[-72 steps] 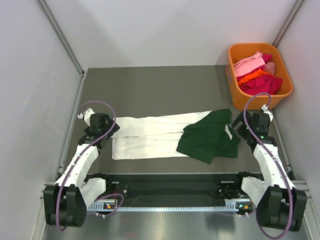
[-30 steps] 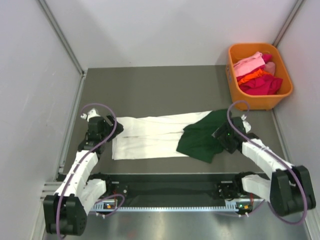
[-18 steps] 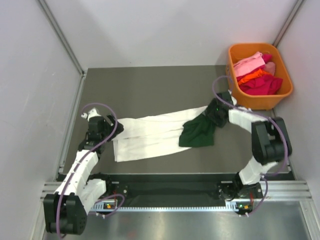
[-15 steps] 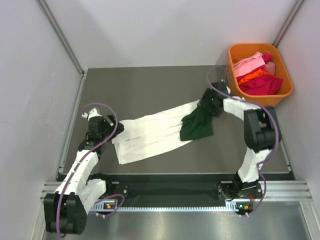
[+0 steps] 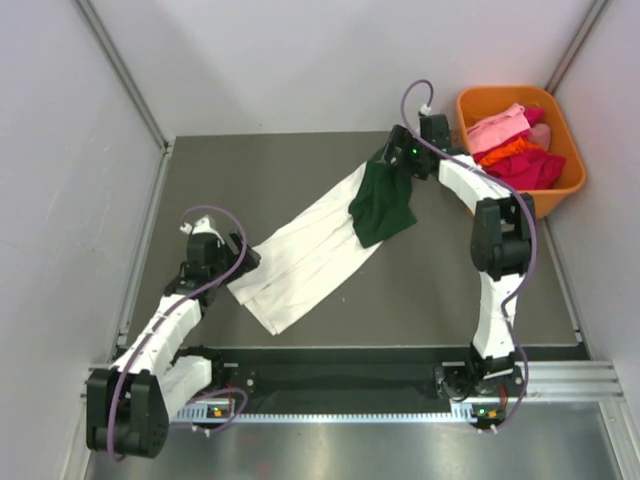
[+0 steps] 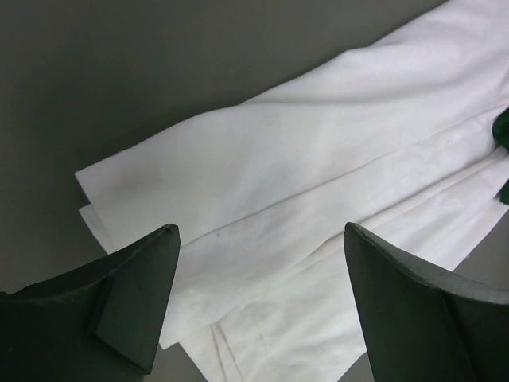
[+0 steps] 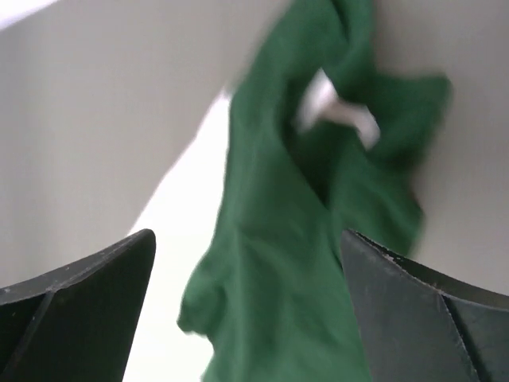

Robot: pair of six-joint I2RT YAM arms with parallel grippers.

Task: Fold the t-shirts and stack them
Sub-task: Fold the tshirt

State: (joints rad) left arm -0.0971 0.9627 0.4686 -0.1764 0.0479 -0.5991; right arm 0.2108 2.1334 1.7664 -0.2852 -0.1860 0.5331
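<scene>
As right gripper [image 5: 397,158] reached far, green shirt [image 5: 381,206] followed, white shirt [image 5: 300,262] skewed.

One t-shirt [image 5: 305,255] lies slantwise on the table [image 5: 250,170], running from my left gripper [image 5: 238,264] at near left toward far right. The second t-shirt [image 5: 380,205] lies on its far-right end, my right gripper [image 5: 392,158] at its far edge. The basket [image 5: 495,91] stands right of that.

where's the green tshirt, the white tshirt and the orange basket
green t-shirt [image 5: 382,208], top external view, middle of the bunched cloth
white t-shirt [image 5: 300,262], top external view, middle of the long folded strip
orange basket [image 5: 495,90], top external view, far rim
</scene>
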